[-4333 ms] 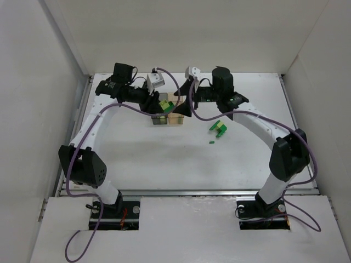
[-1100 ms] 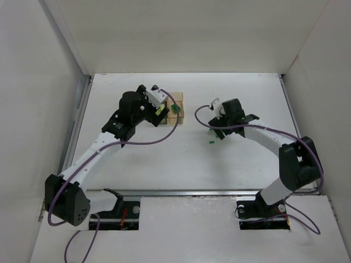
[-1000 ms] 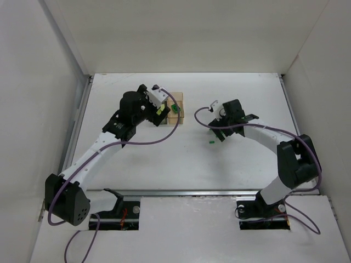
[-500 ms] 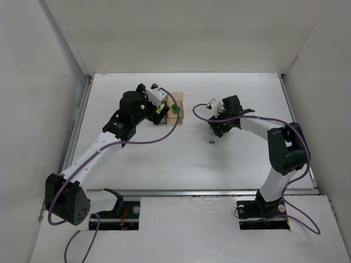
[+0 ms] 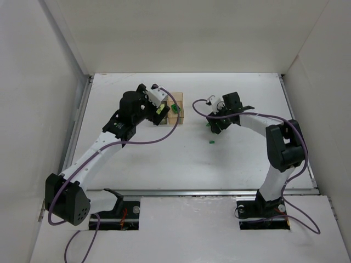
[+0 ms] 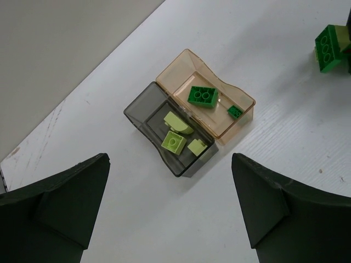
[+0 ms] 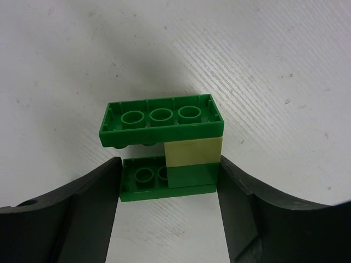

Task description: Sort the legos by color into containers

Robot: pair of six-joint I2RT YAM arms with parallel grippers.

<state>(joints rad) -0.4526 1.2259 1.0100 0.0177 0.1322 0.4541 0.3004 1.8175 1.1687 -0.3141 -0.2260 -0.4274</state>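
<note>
Containers (image 6: pixel 145 111) on white table (image 5: pixel 164 159), white walls (image 5: pixel 186 38)

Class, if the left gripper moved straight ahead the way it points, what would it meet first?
Probably the grey container, centred ahead between its open fingers; depth is unclear.

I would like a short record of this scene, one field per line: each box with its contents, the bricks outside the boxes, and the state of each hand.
grey box: three yellow bricks inside
amber box: two green bricks inside, one large, one small
stack: green, yellow and green bricks joined, outside the boxes
loose brick: small, green, on the table
left hand: open, empty, above the boxes
right hand: fingers against both sides of the stack
</note>
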